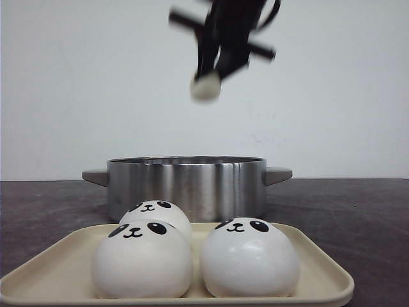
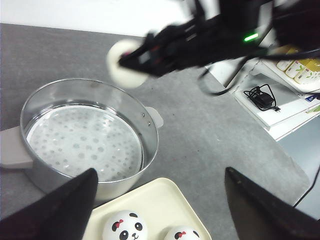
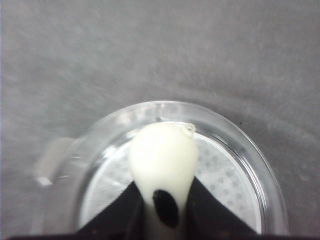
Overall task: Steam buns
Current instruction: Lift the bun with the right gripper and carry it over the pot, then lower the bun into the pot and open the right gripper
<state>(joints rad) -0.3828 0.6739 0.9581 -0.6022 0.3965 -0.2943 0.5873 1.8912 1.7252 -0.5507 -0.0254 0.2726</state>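
The round stainless-steel steamer pot (image 1: 186, 182) is viewed low and level in front, and steeply from above the fingers by both wrist cameras.

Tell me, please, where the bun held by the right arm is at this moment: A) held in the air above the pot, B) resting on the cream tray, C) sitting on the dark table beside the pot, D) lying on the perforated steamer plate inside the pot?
A: the right gripper has its jaws shut on the bun, which hangs high above the steel pot, whose steamer plate holds no bun.
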